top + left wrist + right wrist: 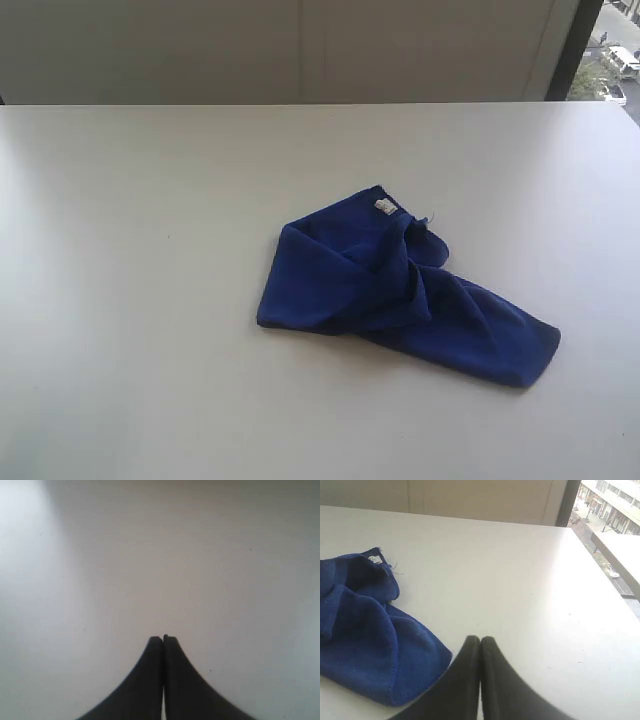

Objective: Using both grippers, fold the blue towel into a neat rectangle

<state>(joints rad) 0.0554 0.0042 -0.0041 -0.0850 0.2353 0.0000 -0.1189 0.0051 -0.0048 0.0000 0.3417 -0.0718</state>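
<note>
left gripper fingers pressed together, above bare white table

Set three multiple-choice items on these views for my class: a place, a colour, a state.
1. Where on the table does the blue towel lie, in the exterior view? A far left corner; B slightly right of centre; C hanging off the near edge.
2. What colour is the towel's label? A red; B yellow; C white.
3. How do the jaws of the right gripper stand? A shut, empty; B open wide; C shut on the towel.
Answers: 1 B, it sits just right of the middle; 2 C, a white tag shows at one corner; 3 A, they press together with nothing between.
</note>
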